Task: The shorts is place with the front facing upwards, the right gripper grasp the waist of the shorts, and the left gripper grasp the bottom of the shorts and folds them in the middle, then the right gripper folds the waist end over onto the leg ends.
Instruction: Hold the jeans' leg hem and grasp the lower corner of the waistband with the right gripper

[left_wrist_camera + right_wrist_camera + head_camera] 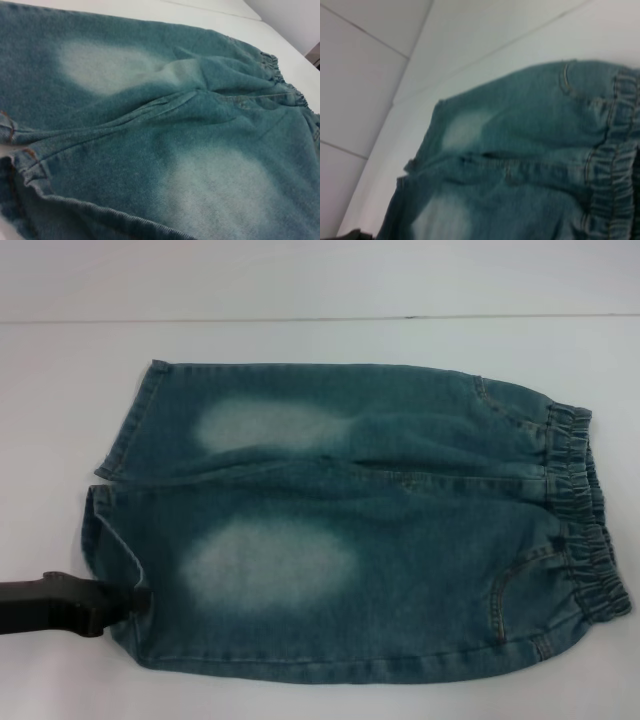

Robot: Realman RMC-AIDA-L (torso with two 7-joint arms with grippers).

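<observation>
The blue-green denim shorts [380, 530] lie flat on the white table, front up, with pale faded patches on both thighs. The gathered elastic waist [585, 510] is at the right. The leg ends point left: the far hem [125, 420] and the near hem [100, 530]. My left gripper [135, 597] comes in low from the left edge, and its black tip touches the near leg beside its hem. The left wrist view looks closely across the shorts [165, 125] from the hem [30, 165] toward the waist [280, 80]. My right gripper is out of view; its wrist view shows the waist [615, 150].
The white table [320, 340] reaches past the shorts on every side, with a seam line along the back. In the right wrist view a tiled wall [365, 75] stands behind the table, and the left gripper [350, 234] shows as a dark shape in one corner.
</observation>
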